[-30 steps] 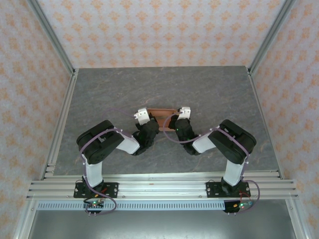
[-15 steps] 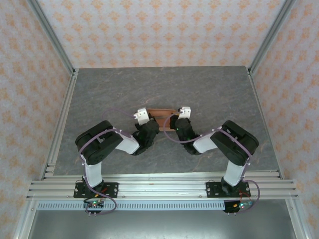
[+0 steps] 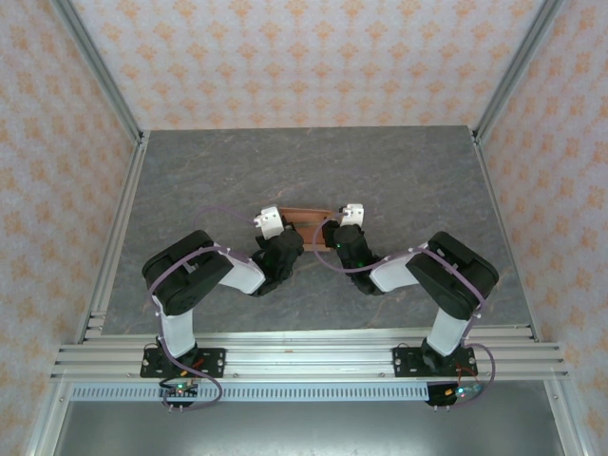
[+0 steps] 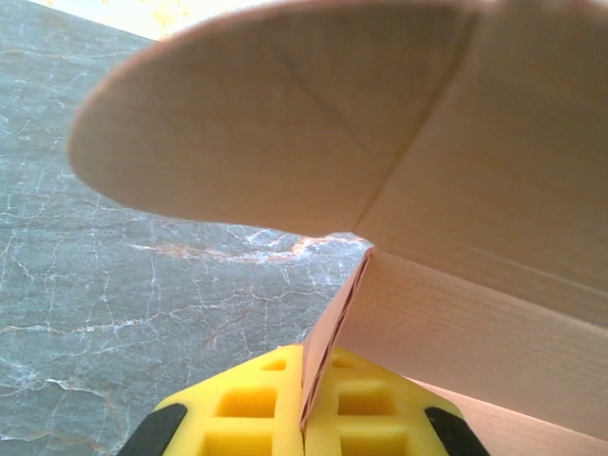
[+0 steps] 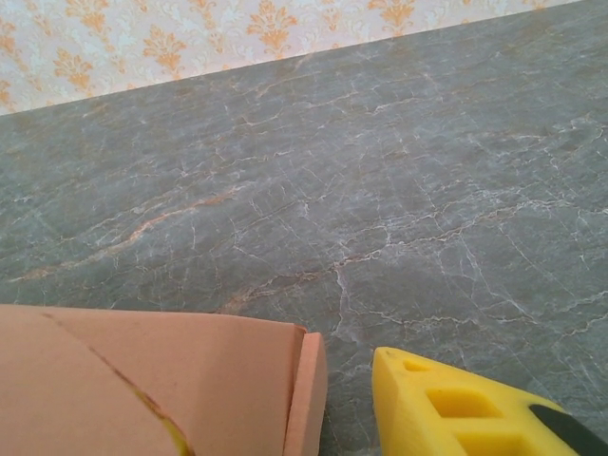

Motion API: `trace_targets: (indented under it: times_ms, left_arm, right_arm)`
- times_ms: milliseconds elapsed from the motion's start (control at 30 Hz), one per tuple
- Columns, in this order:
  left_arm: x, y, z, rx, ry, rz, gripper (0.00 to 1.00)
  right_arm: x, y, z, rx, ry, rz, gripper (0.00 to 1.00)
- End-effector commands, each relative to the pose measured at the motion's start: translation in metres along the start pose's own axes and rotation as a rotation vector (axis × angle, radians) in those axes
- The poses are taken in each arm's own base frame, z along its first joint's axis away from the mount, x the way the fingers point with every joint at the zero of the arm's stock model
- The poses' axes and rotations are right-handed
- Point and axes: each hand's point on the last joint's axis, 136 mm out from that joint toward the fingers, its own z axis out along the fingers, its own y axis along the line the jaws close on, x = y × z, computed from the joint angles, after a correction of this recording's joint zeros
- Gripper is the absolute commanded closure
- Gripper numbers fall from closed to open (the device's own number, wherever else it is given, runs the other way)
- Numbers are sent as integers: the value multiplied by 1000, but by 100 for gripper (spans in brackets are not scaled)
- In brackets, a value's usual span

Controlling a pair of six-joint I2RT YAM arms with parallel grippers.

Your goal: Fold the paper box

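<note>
The paper box (image 5: 142, 380) runs off the frame's edge.

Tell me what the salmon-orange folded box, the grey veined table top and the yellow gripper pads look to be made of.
Salmon-orange folded box: thin matte card, going by fine grain, scored creases and a slim raw edge. Grey veined table top: stone-look with pale and rust veins, possibly printed laminate or mat. Yellow gripper pads: matte moulded plastic or rubber with square recesses; which, unclear.
</note>
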Motion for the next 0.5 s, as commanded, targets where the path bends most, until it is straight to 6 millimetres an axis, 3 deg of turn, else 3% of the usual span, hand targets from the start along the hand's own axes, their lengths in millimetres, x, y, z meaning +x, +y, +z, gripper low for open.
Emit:
trace_targets:
  times_ms: [0,467]
  left_arm:
    - [-2,65,0,-263,-42,154,100]
    - [-10,61,1,-278,-46,160,100]
  right_arm:
    - [-9,-34,-1,151,-22,10,57]
    - [-9,-25,-3,108,30,5,34]
